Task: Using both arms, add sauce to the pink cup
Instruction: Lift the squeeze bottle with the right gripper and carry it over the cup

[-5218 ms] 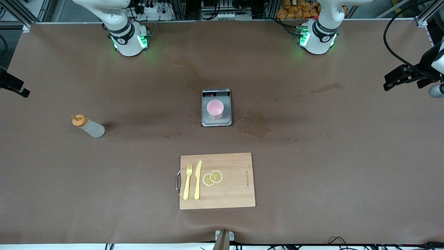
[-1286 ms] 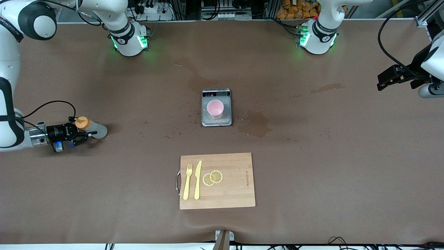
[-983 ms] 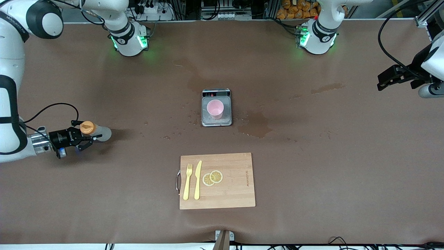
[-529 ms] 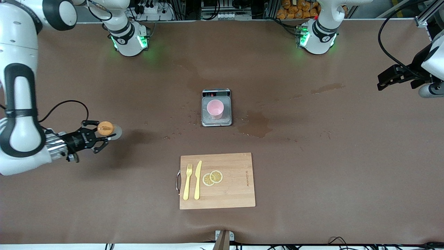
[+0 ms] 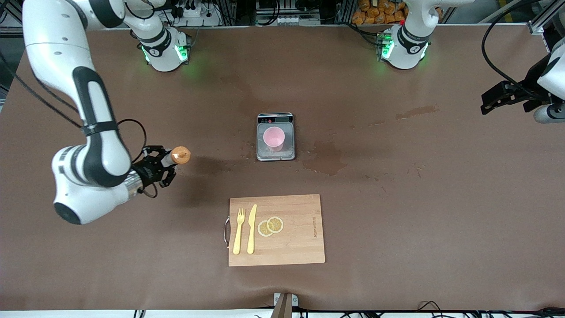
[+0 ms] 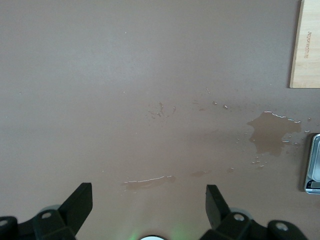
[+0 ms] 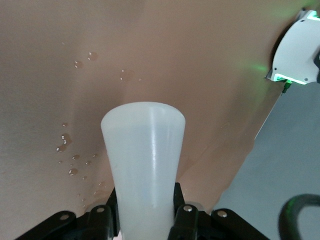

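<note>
The pink cup [image 5: 273, 138] stands on the grey scale [image 5: 287, 152] mid-table. My right gripper [image 5: 164, 163] is shut on the sauce bottle [image 5: 180, 155] and holds it up over the brown table, between the scale and the right arm's end. From the front its orange cap and a bit of its pale body show. In the right wrist view the translucent bottle body [image 7: 144, 160] sits clamped between the fingers of the right gripper [image 7: 145, 207]. My left gripper [image 5: 490, 101] waits at the left arm's end of the table; the left wrist view shows it [image 6: 148, 200] open and empty.
A wooden cutting board [image 5: 300, 238] with a yellow fork [image 5: 239, 231], a knife [image 5: 251, 229] and lemon slices [image 5: 270, 225] lies nearer the front camera than the scale. Wet stains [image 5: 325, 160] mark the table beside the scale. The board's corner [image 6: 306, 45] shows in the left wrist view.
My right gripper took hold of the bottle, lifted it off the table and carried it toward the scale. The left arm has stayed put.
</note>
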You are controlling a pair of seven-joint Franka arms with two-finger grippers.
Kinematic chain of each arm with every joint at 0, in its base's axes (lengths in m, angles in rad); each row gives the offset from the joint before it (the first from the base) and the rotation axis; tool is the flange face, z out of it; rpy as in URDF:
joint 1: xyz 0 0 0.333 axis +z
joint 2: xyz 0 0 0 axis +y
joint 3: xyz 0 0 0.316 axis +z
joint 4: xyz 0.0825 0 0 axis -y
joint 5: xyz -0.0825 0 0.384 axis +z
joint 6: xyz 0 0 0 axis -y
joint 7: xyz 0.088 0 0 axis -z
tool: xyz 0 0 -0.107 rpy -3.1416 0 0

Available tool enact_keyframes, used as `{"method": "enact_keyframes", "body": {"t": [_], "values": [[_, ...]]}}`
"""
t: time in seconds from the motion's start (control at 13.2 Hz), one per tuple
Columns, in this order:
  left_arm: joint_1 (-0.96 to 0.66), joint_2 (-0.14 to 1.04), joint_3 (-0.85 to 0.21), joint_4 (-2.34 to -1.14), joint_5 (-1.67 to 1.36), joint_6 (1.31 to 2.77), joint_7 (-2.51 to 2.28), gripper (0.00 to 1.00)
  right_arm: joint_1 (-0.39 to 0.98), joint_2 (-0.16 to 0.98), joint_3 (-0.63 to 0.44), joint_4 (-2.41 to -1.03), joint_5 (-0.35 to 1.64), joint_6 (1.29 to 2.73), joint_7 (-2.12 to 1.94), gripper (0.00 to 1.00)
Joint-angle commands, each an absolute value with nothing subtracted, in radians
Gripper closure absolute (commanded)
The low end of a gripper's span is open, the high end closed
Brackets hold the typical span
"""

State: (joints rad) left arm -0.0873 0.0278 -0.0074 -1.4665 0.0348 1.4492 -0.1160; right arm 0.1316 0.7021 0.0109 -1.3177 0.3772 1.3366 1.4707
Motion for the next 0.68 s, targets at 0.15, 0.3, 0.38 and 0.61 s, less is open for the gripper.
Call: {"method": "enact_keyframes", "body": {"t": [0.15,0.3,0.38,0.61], "values": [[-0.078,0.003,-0.005,-1.468,0.017,1.422,-0.097,0.0,0.287,0.65,-0.003,-1.324,0.314,1.331,1.713,0.59],[-0.077,0.002,-0.002,-1.471,0.017,1.42,-0.098,0.0,0.314,0.65,-0.002,-1.316,0.314,1.331,1.773,0.59],[-0.075,0.003,0.0,-1.473,0.017,1.422,-0.098,0.0,0.327,0.652,-0.002,-1.309,0.314,1.331,1.805,0.59],[-0.077,0.003,0.0,-1.47,0.017,1.422,-0.098,0.0,0.389,0.663,-0.002,-1.308,0.292,1.373,1.9,0.59]]}}
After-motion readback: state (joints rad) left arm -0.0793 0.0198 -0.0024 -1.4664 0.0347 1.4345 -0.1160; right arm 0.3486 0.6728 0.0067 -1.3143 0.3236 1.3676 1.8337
